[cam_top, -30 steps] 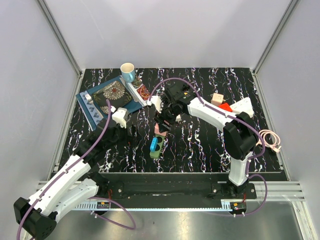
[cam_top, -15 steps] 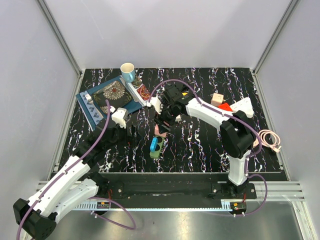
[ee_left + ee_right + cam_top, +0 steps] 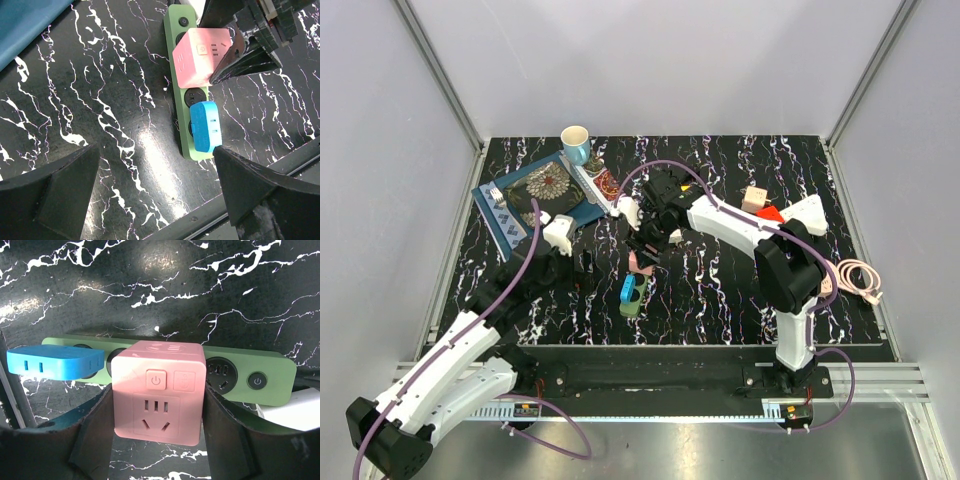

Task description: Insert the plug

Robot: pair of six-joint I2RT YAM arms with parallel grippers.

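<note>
A green power strip lies mid-table and also shows in the left wrist view and the right wrist view. A blue plug sits in its near-end socket. My right gripper is shut on a pink cube plug, held on the strip between two black sockets. I cannot tell whether it is fully seated. My left gripper is open and empty, low over the table just left of the strip's near end.
A blue mat with a plate, a fork and a cup lies at the back left. A white adapter sits behind the right gripper. A wooden cube, red and white pieces and a pink cable coil lie at the right.
My right gripper has shifted slightly left with the pink plug, staying over the strip. The left arm has not moved.
</note>
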